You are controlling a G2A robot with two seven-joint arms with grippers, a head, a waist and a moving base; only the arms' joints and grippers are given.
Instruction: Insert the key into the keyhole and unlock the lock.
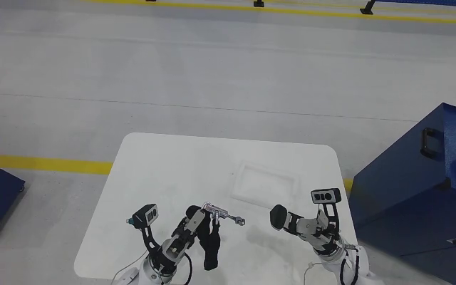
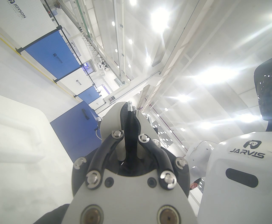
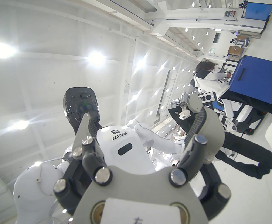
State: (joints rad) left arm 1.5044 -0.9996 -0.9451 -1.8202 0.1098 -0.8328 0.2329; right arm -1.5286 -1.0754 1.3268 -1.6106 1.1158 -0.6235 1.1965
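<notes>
Table point(image 1: 178, 171): your work surface is white with rounded corners.
Tray point(image 1: 265, 184): a shallow white rectangular tray lies flat on the far right part of your table.
Blue cabinet point(image 1: 406, 185): it stands on the floor just off the table's right edge, with a black handle point(image 1: 428, 142) on it.
Yellow line point(image 1: 57, 165): you'll see this floor stripe running in behind the table's left side.
Far yellow line point(image 1: 285, 10): it crosses the floor well beyond the table.
Blue panels point(image 2: 51, 56): a partition row, seen in your left wrist view.

Everything's bright on my feed: ceiling lights point(image 2: 158, 20) flare into starburst glare in both wrist views, straight roof beams point(image 2: 180, 44) bow near the edges, and the table point(image 1: 164, 171) looks evenly lit.
</notes>
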